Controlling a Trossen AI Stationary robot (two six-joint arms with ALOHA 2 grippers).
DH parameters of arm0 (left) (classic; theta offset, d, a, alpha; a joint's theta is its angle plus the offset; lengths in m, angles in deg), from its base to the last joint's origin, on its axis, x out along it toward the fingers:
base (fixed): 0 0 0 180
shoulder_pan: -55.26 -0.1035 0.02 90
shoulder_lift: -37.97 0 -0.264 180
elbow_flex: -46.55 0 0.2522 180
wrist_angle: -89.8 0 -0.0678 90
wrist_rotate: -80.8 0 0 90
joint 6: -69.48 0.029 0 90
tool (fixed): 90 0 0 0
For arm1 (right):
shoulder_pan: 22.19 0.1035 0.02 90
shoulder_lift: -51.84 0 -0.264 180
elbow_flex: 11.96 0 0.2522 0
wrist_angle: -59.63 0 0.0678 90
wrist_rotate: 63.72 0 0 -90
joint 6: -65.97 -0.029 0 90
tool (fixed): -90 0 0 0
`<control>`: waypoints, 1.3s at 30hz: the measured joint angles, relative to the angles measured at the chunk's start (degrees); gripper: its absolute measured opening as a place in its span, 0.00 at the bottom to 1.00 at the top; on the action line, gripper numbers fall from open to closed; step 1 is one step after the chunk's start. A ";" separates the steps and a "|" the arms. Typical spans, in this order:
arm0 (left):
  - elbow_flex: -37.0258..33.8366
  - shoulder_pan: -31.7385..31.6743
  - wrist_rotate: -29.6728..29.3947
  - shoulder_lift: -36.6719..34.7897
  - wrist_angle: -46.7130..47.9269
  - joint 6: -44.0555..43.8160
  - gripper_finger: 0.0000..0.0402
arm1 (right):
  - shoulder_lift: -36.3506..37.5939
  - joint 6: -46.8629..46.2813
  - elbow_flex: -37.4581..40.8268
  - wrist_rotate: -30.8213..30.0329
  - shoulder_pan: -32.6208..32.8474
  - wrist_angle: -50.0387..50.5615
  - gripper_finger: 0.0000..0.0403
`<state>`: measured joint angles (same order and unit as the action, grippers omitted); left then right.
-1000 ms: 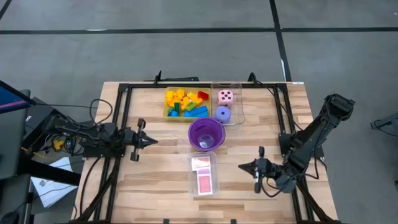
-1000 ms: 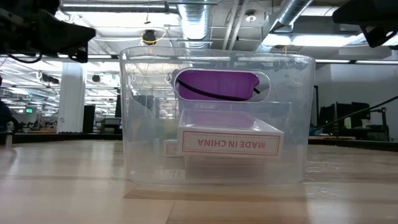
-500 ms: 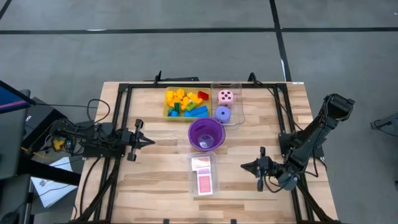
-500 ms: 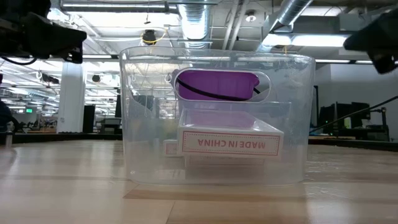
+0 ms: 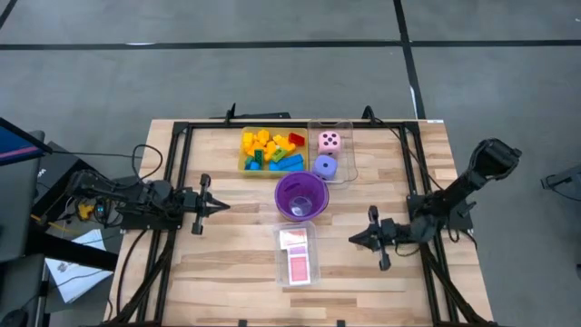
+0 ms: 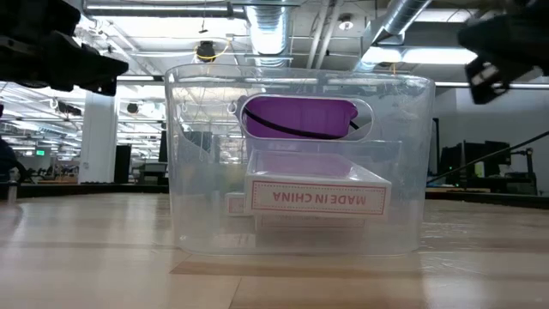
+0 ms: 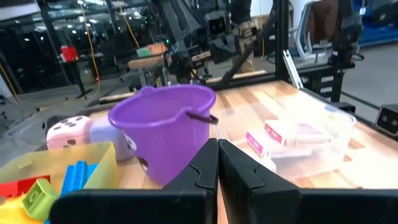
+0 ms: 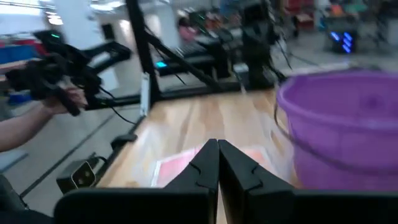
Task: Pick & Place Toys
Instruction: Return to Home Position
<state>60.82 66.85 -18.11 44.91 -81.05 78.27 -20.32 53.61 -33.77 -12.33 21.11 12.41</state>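
Yellow, orange, blue, green and red bricks (image 5: pixel 270 150) lie in a yellow tray (image 5: pixel 243 166) at the far middle. A pink die (image 5: pixel 329 141) and a purple die (image 5: pixel 325 166) sit in a clear tray (image 5: pixel 349 154) beside it. White-red cards (image 5: pixel 297 257) lie in a clear bin (image 6: pixel 292 163) near the front. My left gripper (image 5: pixel 225 206) is shut, level, left of the purple cup (image 5: pixel 300 195). My right gripper (image 5: pixel 352 240) is shut, level, right of the card bin. Neither holds anything.
The purple translucent cup stands mid-table between the trays and the card bin. Black frame rails (image 5: pixel 178 182) run along the table's left and right sides. Bare wood lies left and right of the card bin. A person's hand (image 8: pixel 59 96) shows beyond the table in the right wrist view.
My right gripper has swung toward the table's far edge and slightly left, sinking a little, with its wrist turning level; it stays shut. My left arm has kept nearly still.
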 joint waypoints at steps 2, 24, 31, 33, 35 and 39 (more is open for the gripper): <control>0.02 0.00 -0.06 1.09 -0.90 -0.01 0.01 | 0.53 2.80 1.71 5.28 -3.49 -3.56 0.00; 0.02 0.00 0.23 8.70 -1.00 -0.08 0.04 | 19.11 3.34 7.67 49.47 -46.26 11.22 0.00; 0.03 0.00 0.23 9.32 -1.02 -0.08 0.04 | 36.31 1.87 7.67 48.94 -51.20 30.53 0.00; 0.04 0.00 0.23 9.34 -1.04 -0.08 0.04 | 41.44 1.48 7.67 46.93 -51.16 35.49 0.00; 0.07 0.00 0.23 9.32 -1.02 -0.08 0.04 | 46.56 0.80 7.67 43.70 -50.24 40.00 0.00; 0.08 0.00 0.23 9.32 -1.02 -0.08 0.04 | 56.16 1.70 7.69 39.75 -46.61 48.28 0.00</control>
<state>60.91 66.85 -17.89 54.23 -82.07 78.19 35.85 55.30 -26.08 27.42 -25.50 60.69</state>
